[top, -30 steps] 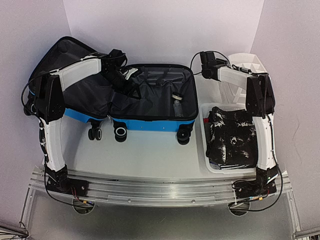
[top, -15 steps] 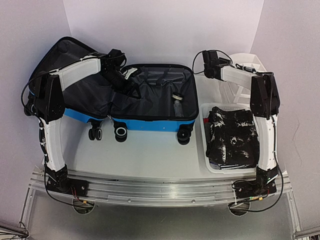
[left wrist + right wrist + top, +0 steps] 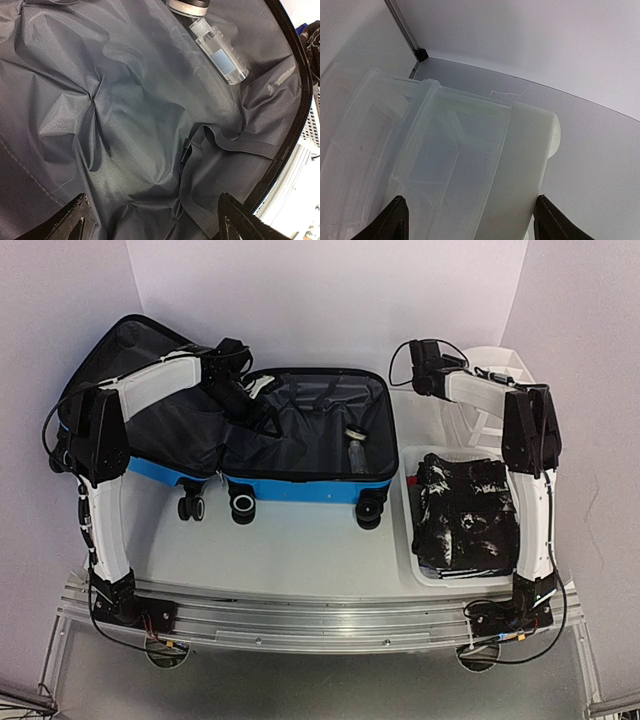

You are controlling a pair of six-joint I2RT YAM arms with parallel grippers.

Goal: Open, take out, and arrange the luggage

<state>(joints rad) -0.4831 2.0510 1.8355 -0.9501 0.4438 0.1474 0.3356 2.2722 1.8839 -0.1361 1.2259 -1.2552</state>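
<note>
The luggage (image 3: 310, 487), a blue hard-shell suitcase, lies open on the table with its lid (image 3: 130, 360) leaning back at the left. Its dark grey lining (image 3: 130, 100) fills the left wrist view. On the lining lie a clear bottle (image 3: 220, 52), a round jar (image 3: 187, 5) and an elastic strap with a buckle (image 3: 189, 147). My left gripper (image 3: 258, 405) hovers inside the case, open (image 3: 155, 225), with nothing between its fingers. My right gripper (image 3: 422, 368) is at the back right, open (image 3: 470, 220), looking onto the white drawer organizer (image 3: 470, 165).
A white basket (image 3: 412, 540) holding black printed clothes (image 3: 462, 515) stands right of the suitcase. The white drawer organizer (image 3: 492, 368) sits behind it in the back right corner, close to the walls. The suitcase wheels (image 3: 241, 506) face the near side.
My right gripper has moved a little to the right and back, closer to the drawer organizer. The left arm and the suitcase have not moved.
</note>
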